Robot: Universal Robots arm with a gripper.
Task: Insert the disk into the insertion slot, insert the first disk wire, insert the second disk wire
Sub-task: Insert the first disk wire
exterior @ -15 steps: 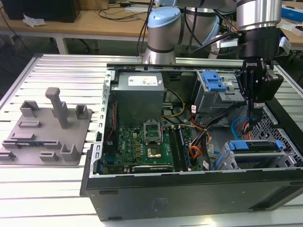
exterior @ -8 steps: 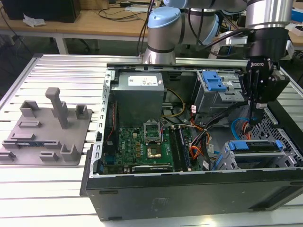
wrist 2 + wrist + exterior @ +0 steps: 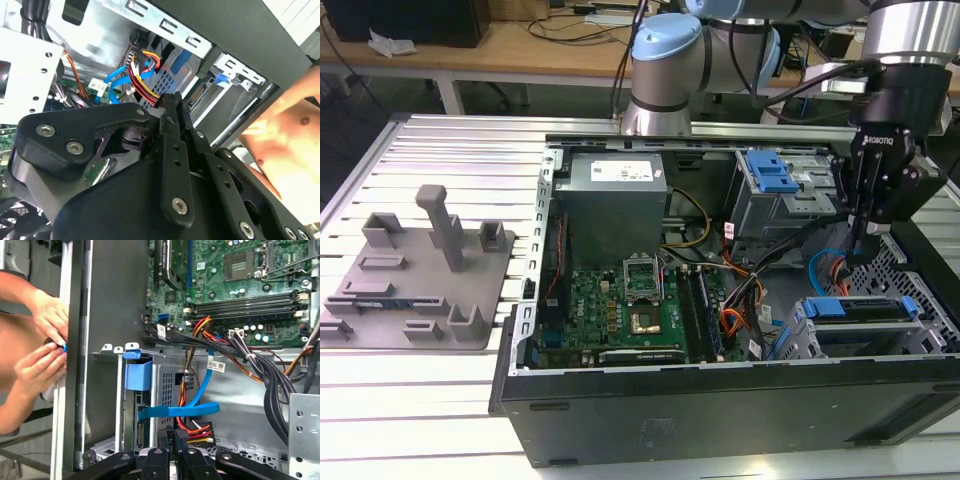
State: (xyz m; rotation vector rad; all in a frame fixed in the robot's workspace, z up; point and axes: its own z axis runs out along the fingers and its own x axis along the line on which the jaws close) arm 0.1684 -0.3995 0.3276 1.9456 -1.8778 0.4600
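Observation:
In the exterior view the disk (image 3: 868, 338) lies flat in the insertion slot (image 3: 798, 335), a low grey bay at the case's near right corner, and its blue carrier edge (image 3: 865, 307) shows on top. My gripper (image 3: 861, 250) hangs just behind that bay, above the blue data wire (image 3: 820, 270). In both wrist views the gripper (image 3: 171, 106) (image 3: 173, 436) is shut on a black connector carrying red, yellow and black wires (image 3: 145, 75) (image 3: 199, 430). The flat blue wire (image 3: 180, 410) runs across just past the fingertips, apart from them.
A person's hands (image 3: 42, 342) rest on the case's outer wall, pinching a small blue piece; a bare chest shows beside the gripper in the second wrist view. The taller cage with its blue latch (image 3: 770, 175), the motherboard (image 3: 630, 305) and cable bundles (image 3: 270, 380) crowd the case. A grey fixture (image 3: 420, 270) lies outside.

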